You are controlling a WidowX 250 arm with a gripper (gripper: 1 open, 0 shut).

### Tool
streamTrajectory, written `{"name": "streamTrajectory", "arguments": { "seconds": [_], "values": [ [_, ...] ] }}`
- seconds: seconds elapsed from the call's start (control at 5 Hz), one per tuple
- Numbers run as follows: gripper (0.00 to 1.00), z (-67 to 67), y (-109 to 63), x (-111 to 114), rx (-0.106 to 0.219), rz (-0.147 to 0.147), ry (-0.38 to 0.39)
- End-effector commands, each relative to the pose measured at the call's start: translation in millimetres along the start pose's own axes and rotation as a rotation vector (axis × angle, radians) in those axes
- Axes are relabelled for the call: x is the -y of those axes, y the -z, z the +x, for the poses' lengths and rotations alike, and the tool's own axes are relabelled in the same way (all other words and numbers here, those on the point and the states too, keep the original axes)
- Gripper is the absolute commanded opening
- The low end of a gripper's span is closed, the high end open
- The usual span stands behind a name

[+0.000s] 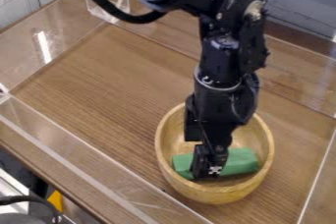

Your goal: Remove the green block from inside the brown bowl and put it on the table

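The brown bowl [176, 177] stands on the table [116, 81] at the front right. The green block [246, 158] lies flat on the bowl's bottom, its ends showing to either side of the black fingers. My gripper [207, 167] points straight down into the bowl, open, with its fingers low over the block's middle. I cannot tell whether the fingertips touch the block. The block's middle is hidden behind the fingers.
Low clear plastic walls run along the table's left edge [37, 43] and front edge [92, 174]. The black arm [234, 41] reaches in from the top and rises over the bowl. Bare wood lies to the left of the bowl.
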State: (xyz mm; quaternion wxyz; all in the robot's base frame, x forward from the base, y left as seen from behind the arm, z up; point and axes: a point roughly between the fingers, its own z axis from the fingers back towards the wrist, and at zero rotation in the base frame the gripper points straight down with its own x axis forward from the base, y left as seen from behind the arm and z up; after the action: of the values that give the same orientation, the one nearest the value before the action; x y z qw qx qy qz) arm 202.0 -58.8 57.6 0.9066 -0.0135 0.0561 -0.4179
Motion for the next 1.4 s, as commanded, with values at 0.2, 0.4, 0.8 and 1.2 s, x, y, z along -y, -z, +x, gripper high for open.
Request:
{"name": "streamTrajectory", "arguments": {
  "seconds": [0.2,0.4,0.8,1.2],
  "values": [
    [1.00,2.7,-10.0,-4.8,0.048,0.023,-0.016],
    [1.00,3.3,-10.2,-5.2,0.050,0.023,-0.020],
    [1.00,4.5,-10.2,-6.2,0.054,0.022,-0.028],
    [1.00,5.9,-4.7,-8.1,0.054,0.026,-0.024]
  ]
}}
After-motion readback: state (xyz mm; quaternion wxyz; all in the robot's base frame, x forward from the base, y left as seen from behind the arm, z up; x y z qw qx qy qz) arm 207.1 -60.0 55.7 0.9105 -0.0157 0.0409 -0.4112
